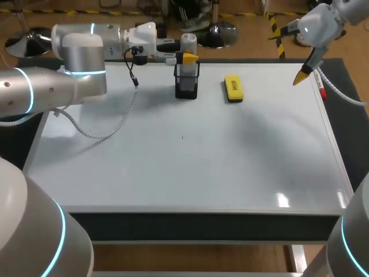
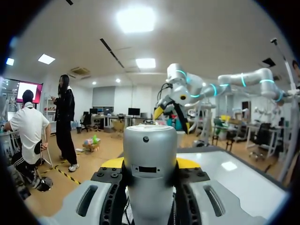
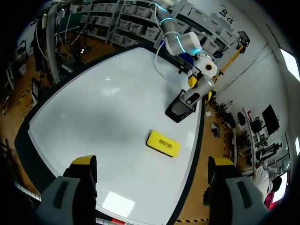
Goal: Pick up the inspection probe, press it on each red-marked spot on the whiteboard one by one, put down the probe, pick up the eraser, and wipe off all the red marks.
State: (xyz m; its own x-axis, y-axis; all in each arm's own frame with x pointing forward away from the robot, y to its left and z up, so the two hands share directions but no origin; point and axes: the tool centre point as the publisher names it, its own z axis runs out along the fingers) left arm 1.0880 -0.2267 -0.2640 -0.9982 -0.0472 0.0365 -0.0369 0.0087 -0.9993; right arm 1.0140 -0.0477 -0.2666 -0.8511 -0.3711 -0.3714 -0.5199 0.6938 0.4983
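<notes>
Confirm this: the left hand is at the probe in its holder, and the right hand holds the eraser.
Wrong: the right hand is open and empty; the eraser lies on the whiteboard, as the right wrist view shows. The rest holds.

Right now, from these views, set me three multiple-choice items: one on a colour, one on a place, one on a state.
1. The eraser is: A red; B yellow; C blue.
2. The probe stands: A in the black holder; B flat on the whiteboard; C on the eraser.
3. The right gripper is: A shut on the eraser; B shut on the probe; C open.

B: it is a yellow block beside the holder.
A: its lower end sits inside the holder.
C: its fingers stand apart, with nothing between them.
</notes>
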